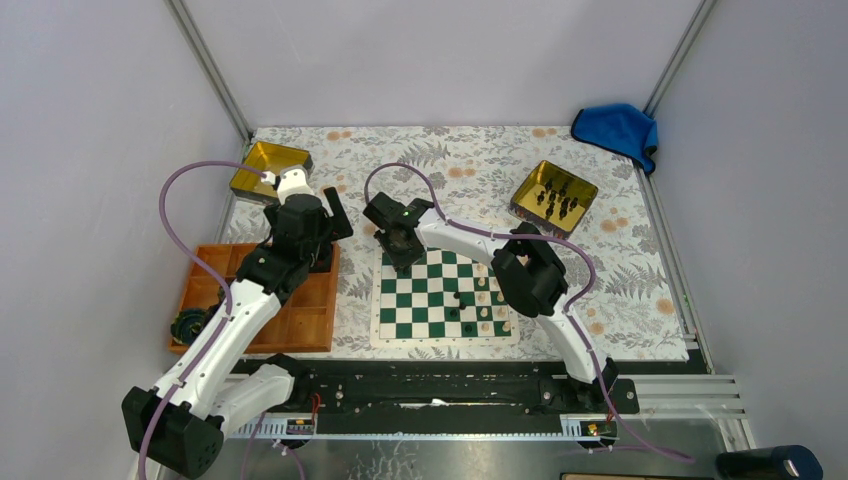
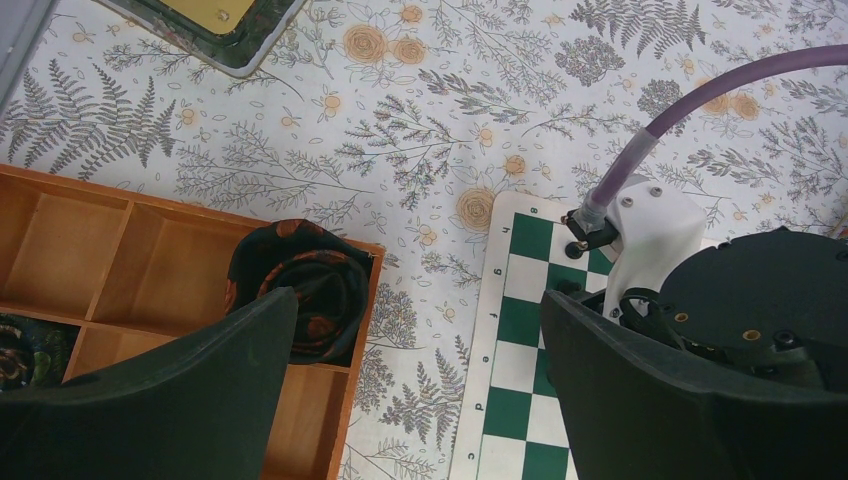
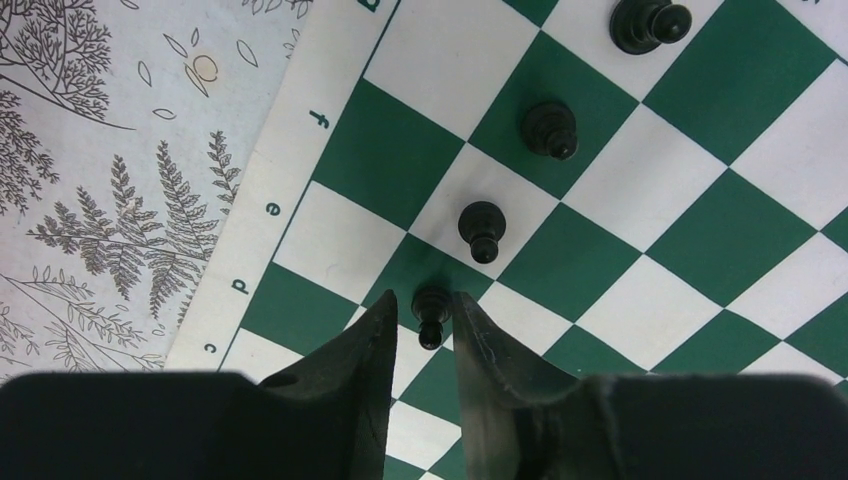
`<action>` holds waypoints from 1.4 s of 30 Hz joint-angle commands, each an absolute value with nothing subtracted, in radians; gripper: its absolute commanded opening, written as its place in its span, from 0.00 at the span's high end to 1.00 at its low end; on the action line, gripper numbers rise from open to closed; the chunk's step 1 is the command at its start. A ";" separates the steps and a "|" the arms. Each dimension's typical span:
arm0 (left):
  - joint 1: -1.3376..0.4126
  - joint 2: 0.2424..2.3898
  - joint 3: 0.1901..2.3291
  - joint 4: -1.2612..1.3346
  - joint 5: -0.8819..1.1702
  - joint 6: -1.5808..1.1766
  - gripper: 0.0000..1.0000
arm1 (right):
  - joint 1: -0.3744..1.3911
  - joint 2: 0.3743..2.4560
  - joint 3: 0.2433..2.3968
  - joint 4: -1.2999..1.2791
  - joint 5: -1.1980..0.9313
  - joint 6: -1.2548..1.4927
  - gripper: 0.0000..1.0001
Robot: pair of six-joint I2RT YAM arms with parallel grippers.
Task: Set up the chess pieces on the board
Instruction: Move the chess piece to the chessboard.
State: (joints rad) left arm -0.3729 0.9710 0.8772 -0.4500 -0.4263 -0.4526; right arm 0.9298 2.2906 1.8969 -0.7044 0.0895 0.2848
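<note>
The green-and-white board (image 1: pixel 425 300) lies in front of the arms. My right gripper (image 3: pixel 428 298) is down at the board's far-left corner (image 1: pixel 402 250), open a little. A black pawn (image 3: pixel 431 312) stands upright on a green square between its fingertips, with a thin gap on each side. Three more black pawns (image 3: pixel 483 228) (image 3: pixel 549 128) (image 3: pixel 648 22) stand in a diagonal row beyond it. More black chess pieces (image 1: pixel 556 198) sit in a gold tin at the back right. My left gripper (image 2: pixel 418 298) hangs wide open and empty between tray and board (image 2: pixel 520 330).
An orange compartmented tray (image 1: pixel 300 320) left of the board holds a dark rolled item (image 2: pixel 300 285). An empty gold tin (image 1: pixel 268 168) sits at the back left. A blue cloth (image 1: pixel 615 128) lies at the back right. Cream pieces (image 1: pixel 490 312) stand on the board's right side.
</note>
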 commanded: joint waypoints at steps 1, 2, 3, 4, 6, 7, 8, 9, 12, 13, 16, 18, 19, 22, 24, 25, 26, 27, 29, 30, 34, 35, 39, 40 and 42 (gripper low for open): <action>-0.370 0.973 0.871 -0.442 -0.429 -0.442 0.01 | 0.942 2.261 1.895 -0.694 0.086 0.281 0.65; -0.370 0.973 0.871 -0.442 -0.429 -0.442 0.01 | 0.943 2.257 1.894 -0.694 0.088 0.280 0.64; -0.370 0.974 0.872 -0.442 -0.428 -0.442 0.01 | 0.943 2.252 1.894 -0.695 0.092 0.279 0.64; -0.370 0.974 0.873 -0.443 -0.429 -0.443 0.01 | 0.943 2.247 1.893 -0.694 0.095 0.278 0.63; -0.369 0.974 0.874 -0.441 -0.430 -0.442 0.01 | 0.943 2.234 1.889 -0.695 0.103 0.275 0.63; -0.370 0.975 0.876 -0.442 -0.432 -0.442 0.01 | 0.942 2.227 1.885 -0.695 0.109 0.275 0.62; -0.370 0.975 0.877 -0.442 -0.433 -0.441 0.01 | 0.943 2.220 1.881 -0.695 0.113 0.273 0.62; -0.370 0.974 0.877 -0.442 -0.436 -0.439 0.01 | 0.943 2.211 1.875 -0.695 0.120 0.272 0.61; -0.370 0.975 0.882 -0.444 -0.448 -0.435 0.01 | 0.943 2.175 1.846 -0.690 0.138 0.272 0.60; -0.370 0.976 0.883 -0.444 -0.451 -0.434 0.01 | 0.943 2.159 1.833 -0.686 0.143 0.272 0.60; -0.370 0.978 0.887 -0.447 -0.457 -0.433 0.01 | 0.943 2.110 1.784 -0.662 0.163 0.275 0.57; -0.370 0.982 0.892 -0.449 -0.458 -0.433 0.01 | 0.942 2.082 1.755 -0.655 0.175 0.278 0.56; -0.370 0.985 0.894 -0.451 -0.460 -0.433 0.01 | 0.943 2.071 1.742 -0.652 0.179 0.279 0.55; -0.369 0.993 0.897 -0.451 -0.459 -0.432 0.01 | 0.942 2.031 1.691 -0.644 0.203 0.286 0.54; -0.370 1.000 0.899 -0.452 -0.455 -0.435 0.01 | 0.942 1.995 1.645 -0.637 0.217 0.294 0.53; -0.370 1.005 0.900 -0.451 -0.453 -0.436 0.01 | 0.941 1.976 1.617 -0.630 0.223 0.298 0.52; -0.370 1.011 0.901 -0.450 -0.450 -0.437 0.01 | 0.940 1.956 1.589 -0.621 0.229 0.304 0.51; -0.370 1.015 0.902 -0.450 -0.447 -0.438 0.01 | 0.939 1.937 1.562 -0.613 0.235 0.310 0.50; -0.370 1.030 0.904 -0.450 -0.442 -0.437 0.01 | 0.929 1.898 1.503 -0.602 0.237 0.323 0.49; -0.370 1.035 0.906 -0.450 -0.442 -0.436 0.01 | 0.926 1.885 1.481 -0.596 0.238 0.327 0.49; -0.370 1.054 0.908 -0.443 -0.436 -0.434 0.01 | 0.907 1.841 1.403 -0.579 0.236 0.340 0.49; -0.370 1.058 0.906 -0.443 -0.436 -0.434 0.01 | 0.905 1.834 1.387 -0.576 0.234 0.342 0.49; -0.370 1.073 0.904 -0.436 -0.430 -0.438 0.01 | 0.892 1.808 1.337 -0.567 0.231 0.351 0.49; -0.370 1.076 0.904 -0.435 -0.427 -0.439 0.01 | 0.889 1.803 1.328 -0.564 0.228 0.354 0.49; -0.370 1.082 0.904 -0.431 -0.425 -0.439 0.01 | 0.884 1.797 1.312 -0.562 0.224 0.358 0.48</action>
State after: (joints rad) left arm -0.3729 1.0733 0.8795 -0.4503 -0.4301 -0.4519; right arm 0.8978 1.8664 1.3327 -0.5884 0.2012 0.3347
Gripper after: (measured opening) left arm 0.987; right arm 0.513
